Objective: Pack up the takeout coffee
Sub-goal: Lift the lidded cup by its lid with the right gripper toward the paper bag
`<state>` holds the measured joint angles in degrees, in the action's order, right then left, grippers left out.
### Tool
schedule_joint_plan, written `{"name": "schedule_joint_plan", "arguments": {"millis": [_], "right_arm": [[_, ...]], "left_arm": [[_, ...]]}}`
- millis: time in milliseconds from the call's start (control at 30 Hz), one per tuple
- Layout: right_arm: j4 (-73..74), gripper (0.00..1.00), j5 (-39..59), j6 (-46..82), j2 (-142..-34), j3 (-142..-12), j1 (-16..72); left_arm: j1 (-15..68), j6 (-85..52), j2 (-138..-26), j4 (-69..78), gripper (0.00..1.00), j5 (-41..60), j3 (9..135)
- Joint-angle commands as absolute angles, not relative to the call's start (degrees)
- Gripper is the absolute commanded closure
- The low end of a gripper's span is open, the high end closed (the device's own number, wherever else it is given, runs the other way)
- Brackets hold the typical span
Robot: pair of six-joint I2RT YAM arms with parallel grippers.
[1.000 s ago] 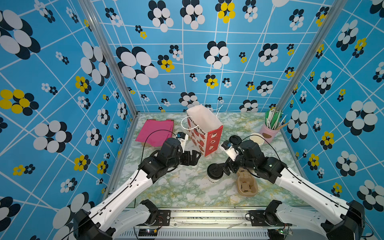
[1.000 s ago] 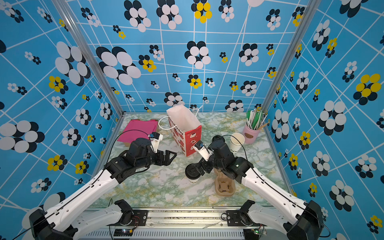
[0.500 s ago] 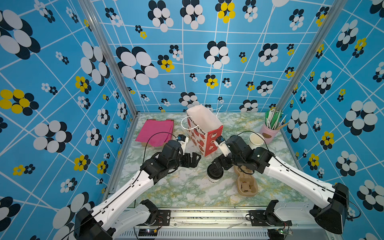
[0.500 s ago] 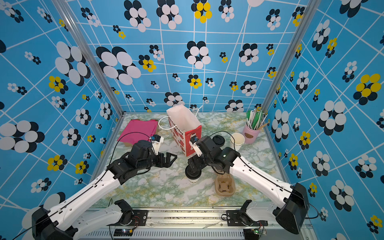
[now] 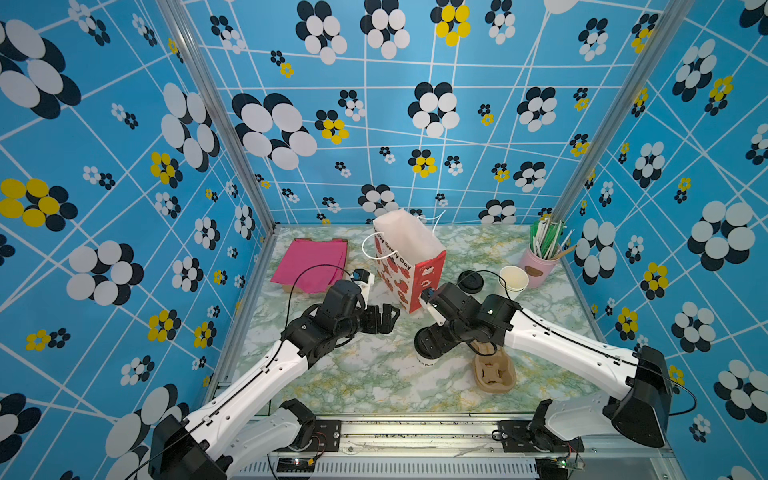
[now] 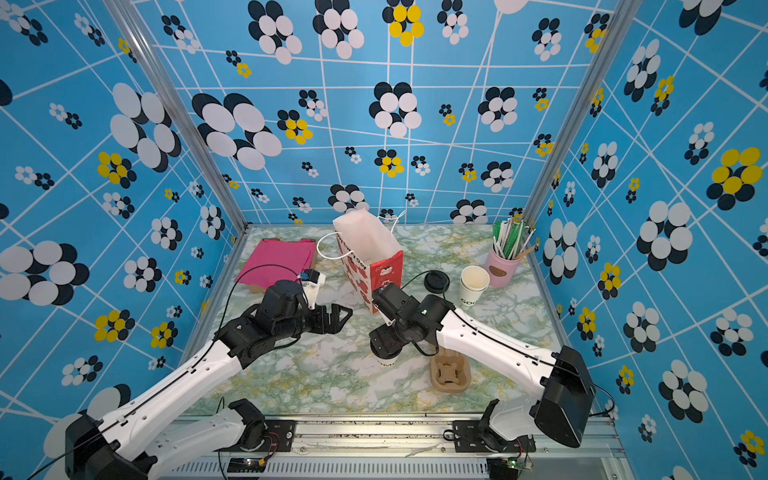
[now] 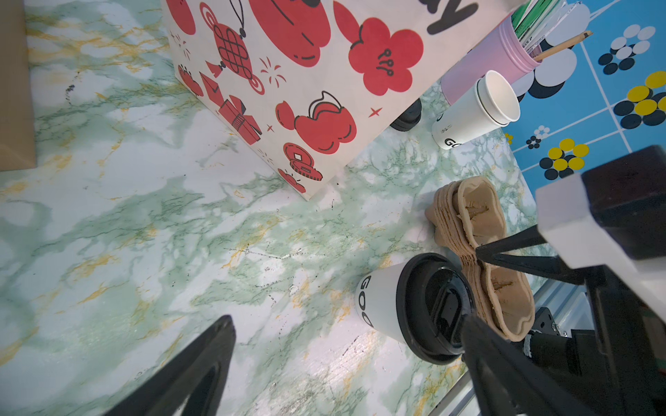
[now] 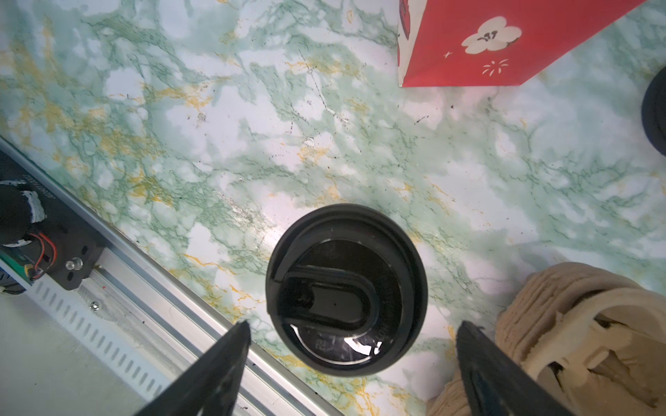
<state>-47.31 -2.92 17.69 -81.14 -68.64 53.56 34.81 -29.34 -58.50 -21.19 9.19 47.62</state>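
Observation:
The takeout coffee [image 5: 427, 360] [image 6: 385, 360], a white cup with black lettering and a black sip lid, stands upright on the marble table near the front middle. My right gripper [image 5: 432, 341] [image 6: 386, 338] hangs right over it, open. In the right wrist view its two fingers stand either side of the lid [image 8: 346, 288] without touching it. My left gripper [image 5: 386, 318] [image 6: 338, 318] hovers open and empty to the left, in front of the red-and-white paper bag [image 5: 409, 257] [image 6: 368, 249]. The left wrist view shows the cup [image 7: 382, 306] beside one finger.
A stack of brown cardboard cup carriers [image 5: 494, 372] [image 6: 449, 372] lies just right of the coffee. Behind are a loose black lid [image 5: 470, 281], stacked lidless white cups [image 5: 513, 280] and a pink holder of straws [image 5: 540, 266]. Pink paper [image 5: 311, 266] lies at back left.
My right gripper has come down and turned above the cup, its fingers now straddling the lid. The left arm has barely moved.

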Motion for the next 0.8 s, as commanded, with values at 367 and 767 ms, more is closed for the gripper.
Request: {"name": "schedule_joint_plan", "arguments": {"millis": [367, 767], "right_arm": [[-50.3, 0.13, -4.1, 19.8, -87.0, -72.7, 54.8], [-50.9, 0.18, -3.9, 20.1, -89.6, -73.7, 55.5]], "left_arm": [[34.1, -30.8, -59.0, -18.7, 0.01, 10.8, 45.1], [34.1, -30.6, -59.6, -19.0, 0.01, 11.5, 44.9]]}}
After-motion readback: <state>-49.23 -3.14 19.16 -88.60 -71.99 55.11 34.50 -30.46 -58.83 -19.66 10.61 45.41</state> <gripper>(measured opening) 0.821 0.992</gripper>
